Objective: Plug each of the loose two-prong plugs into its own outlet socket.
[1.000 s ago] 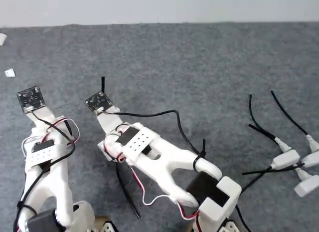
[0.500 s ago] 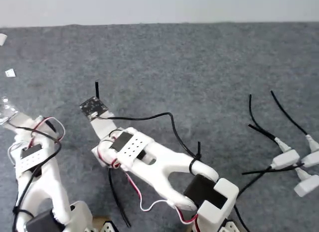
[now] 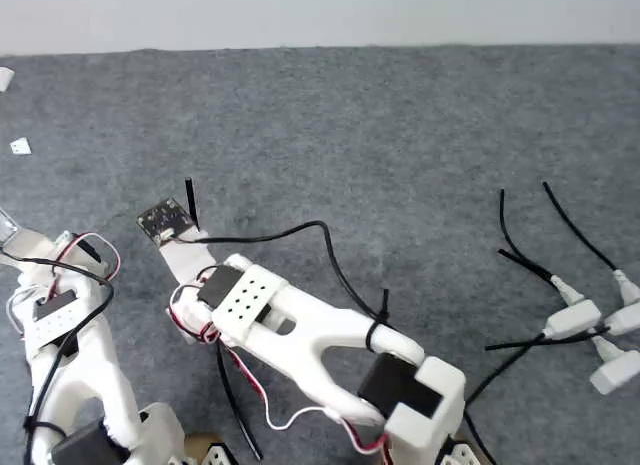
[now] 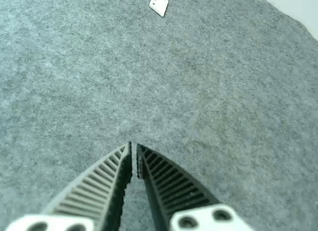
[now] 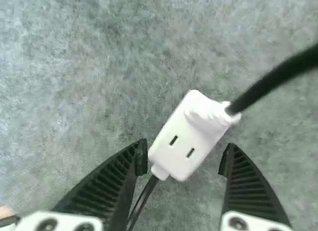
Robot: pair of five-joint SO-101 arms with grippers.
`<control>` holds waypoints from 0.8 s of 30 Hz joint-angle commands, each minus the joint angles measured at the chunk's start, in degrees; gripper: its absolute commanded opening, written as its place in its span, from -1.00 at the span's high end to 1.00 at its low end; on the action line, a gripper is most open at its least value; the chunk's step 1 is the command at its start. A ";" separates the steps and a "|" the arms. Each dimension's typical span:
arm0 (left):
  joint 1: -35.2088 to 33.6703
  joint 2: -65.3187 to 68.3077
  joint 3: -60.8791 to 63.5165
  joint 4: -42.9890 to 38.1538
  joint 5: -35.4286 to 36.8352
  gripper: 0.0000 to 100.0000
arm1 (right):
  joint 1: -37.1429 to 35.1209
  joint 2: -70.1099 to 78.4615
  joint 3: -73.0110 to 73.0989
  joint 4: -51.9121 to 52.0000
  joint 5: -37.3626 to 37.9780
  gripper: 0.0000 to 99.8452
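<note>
High view. A grey carpeted tabletop [image 3: 400, 115] was recorded, with two white arms at its near edge. The left arm [image 3: 60, 325] was placed at the left margin, and the right arm [image 3: 300, 330] was stretched diagonally toward the left-centre. A group of white corded pieces [image 3: 600, 330] was found at the far right edge, well apart from both arms, with black cords [image 3: 520, 235] fanned out from it. Whether these pieces were plugs or sockets could not be told. Two small white scraps [image 3: 20, 145] were noted at the upper left.

Left wrist view. The left gripper [image 4: 133, 147] was seen with its ribbed fingers pressed together above bare carpet, nothing pinched. One white scrap [image 4: 159, 5] was seen well beyond its tips.

Right wrist view. The right gripper [image 5: 185, 159] was seen with its fingers spread wide. A white outlet socket [image 5: 191, 136], with two slots turned toward the camera, was located between them, just beside one finger and apart from the other. A thick black cord [image 5: 273, 82] was attached to its far end.
</note>
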 commanded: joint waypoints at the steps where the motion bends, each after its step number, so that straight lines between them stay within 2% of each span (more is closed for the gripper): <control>1: -0.26 -0.53 -2.77 -1.14 0.44 0.97 | -1.54 2.33 -2.20 -2.95 -0.79 0.53; 4: -0.26 -0.53 -2.77 -1.14 0.44 0.97 | -2.42 5.14 -5.01 -3.03 -0.44 0.54; 8: -0.18 -0.53 -2.77 -1.14 0.44 0.97 | 0.57 6.90 -6.42 -2.42 -0.44 0.56; 12: -0.09 -0.53 -2.68 -1.14 0.44 0.97 | 6.46 7.34 -8.00 -1.63 -0.44 0.96; 13: 0.00 -0.53 -2.68 -1.14 0.44 0.97 | 8.13 7.34 -8.09 -1.45 -0.35 1.00; 15: 0.00 -0.53 -2.68 -1.14 0.44 0.97 | 11.12 6.81 -8.00 0.57 0.62 0.94; 21: 4.13 -0.97 -0.84 -1.05 -0.35 0.97 | 15.78 -0.57 -6.77 8.40 5.19 0.98; 24: 6.95 -0.97 0.13 -1.05 -5.19 0.97 | 16.40 -8.13 -3.08 10.86 8.62 0.98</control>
